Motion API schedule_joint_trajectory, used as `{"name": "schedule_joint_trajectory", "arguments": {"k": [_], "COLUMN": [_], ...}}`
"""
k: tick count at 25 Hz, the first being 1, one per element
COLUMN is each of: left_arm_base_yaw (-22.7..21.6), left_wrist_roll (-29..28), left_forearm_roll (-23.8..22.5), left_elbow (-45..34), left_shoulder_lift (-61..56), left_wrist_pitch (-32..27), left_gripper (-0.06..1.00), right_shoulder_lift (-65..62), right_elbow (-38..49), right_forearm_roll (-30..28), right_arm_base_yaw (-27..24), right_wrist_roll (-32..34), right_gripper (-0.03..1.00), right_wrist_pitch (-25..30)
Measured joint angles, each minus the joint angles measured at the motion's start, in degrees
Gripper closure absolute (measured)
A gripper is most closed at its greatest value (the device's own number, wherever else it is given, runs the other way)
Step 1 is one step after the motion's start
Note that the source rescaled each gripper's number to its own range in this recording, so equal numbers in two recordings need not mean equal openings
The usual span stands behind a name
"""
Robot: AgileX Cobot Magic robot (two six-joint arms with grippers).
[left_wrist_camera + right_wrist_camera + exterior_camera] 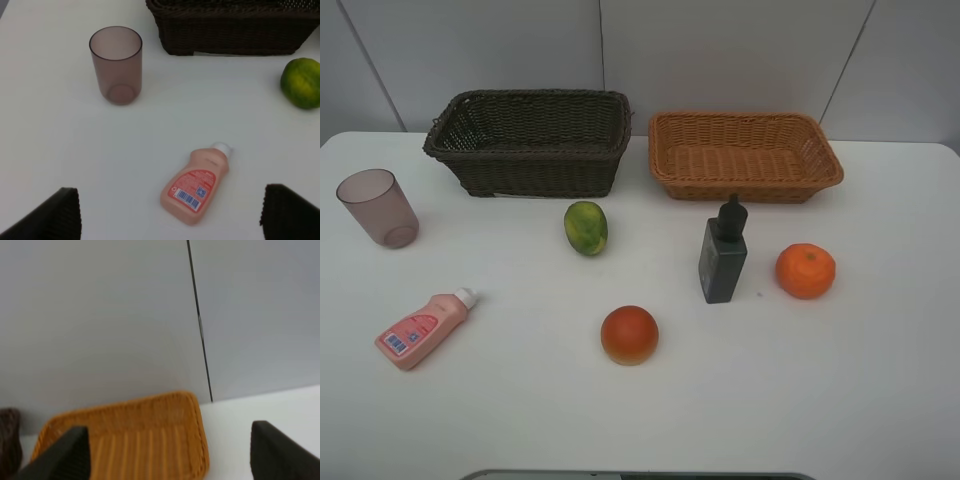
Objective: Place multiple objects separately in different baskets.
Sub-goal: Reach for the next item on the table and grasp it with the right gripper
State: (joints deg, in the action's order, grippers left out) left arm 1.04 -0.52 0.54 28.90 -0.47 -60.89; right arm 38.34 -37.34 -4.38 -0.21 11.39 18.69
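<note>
Neither arm shows in the exterior high view. The dark brown basket [530, 140] and the orange-tan basket [745, 155] stand side by side at the back, both holding nothing. In front lie a mauve cup [378, 207], a pink bottle [422, 328] on its side, a green-yellow fruit [586, 227], a red-orange fruit [629, 334], an upright grey pump bottle [723, 254] and a tangerine [805, 270]. My left gripper [170, 231] is open above the pink bottle [196, 184], with the cup [116, 64] beyond. My right gripper [167, 440] is open, facing the orange-tan basket [125, 440].
The white table [800, 400] ends at a grey panelled wall [720, 50] behind the baskets. The green-yellow fruit [301, 82] and the dark basket [230, 27] sit at the edge of the left wrist view.
</note>
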Motion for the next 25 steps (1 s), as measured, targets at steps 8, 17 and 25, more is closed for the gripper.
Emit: {"name": "schedule_joint_trajectory", "arguments": {"k": [8, 17, 25], "left_arm_base_yaw": [0.0, 0.0, 0.0], "left_wrist_roll": [0.0, 0.0, 0.0], "left_forearm_roll": [0.0, 0.0, 0.0], "left_elbow": [0.0, 0.0, 0.0], "left_shoulder_lift": [0.0, 0.0, 0.0], "left_wrist_pitch": [0.0, 0.0, 0.0], "left_gripper": [0.03, 0.03, 0.03], "right_shoulder_lift": [18.3, 33.4, 36.9], "right_elbow": [-0.4, -5.9, -6.4], "right_forearm_roll": [0.0, -0.7, -2.3], "right_arm_base_yaw": [0.1, 5.2, 9.9], "right_wrist_roll": [0.0, 0.0, 0.0], "right_gripper": [0.44, 0.44, 0.44], "right_wrist_pitch": [1.8, 7.1, 8.2]}}
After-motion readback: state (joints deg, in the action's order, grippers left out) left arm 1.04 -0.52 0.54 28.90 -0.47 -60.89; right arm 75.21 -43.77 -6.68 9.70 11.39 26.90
